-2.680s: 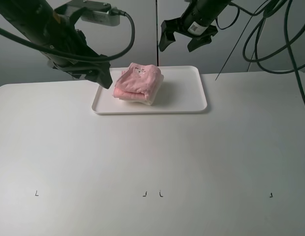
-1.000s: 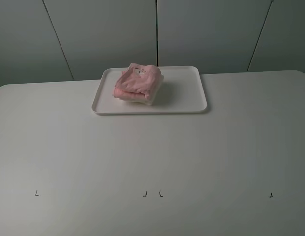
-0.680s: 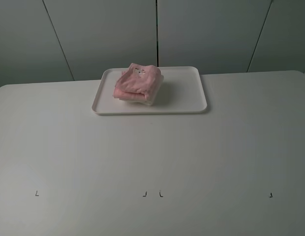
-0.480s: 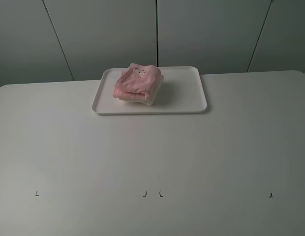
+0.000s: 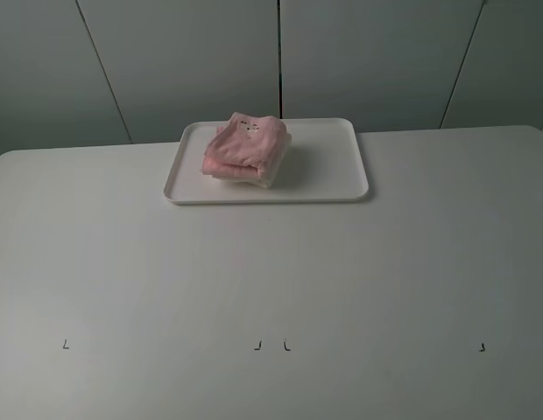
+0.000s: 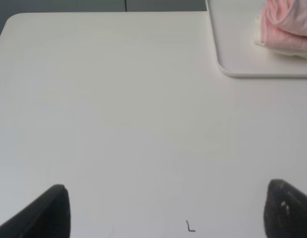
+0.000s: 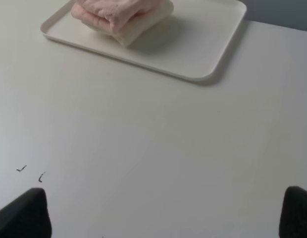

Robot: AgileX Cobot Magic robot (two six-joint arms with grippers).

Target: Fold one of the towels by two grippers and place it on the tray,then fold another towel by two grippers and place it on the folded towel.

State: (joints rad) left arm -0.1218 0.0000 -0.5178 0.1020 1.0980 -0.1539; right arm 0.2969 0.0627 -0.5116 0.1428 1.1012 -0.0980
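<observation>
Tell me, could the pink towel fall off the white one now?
It might. The pink towel sits rumpled on the cream towel, bulging on top rather than flat, so it could slowly unfold or slide. The stack also sits toward the left part of the tray, not its middle, so a slipping layer could hang over that rim. Both grippers, left and right, are open and away, holding nothing steady.

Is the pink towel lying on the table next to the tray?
No, the pink towel sits folded on top of the cream towel, inside the white tray.
</observation>
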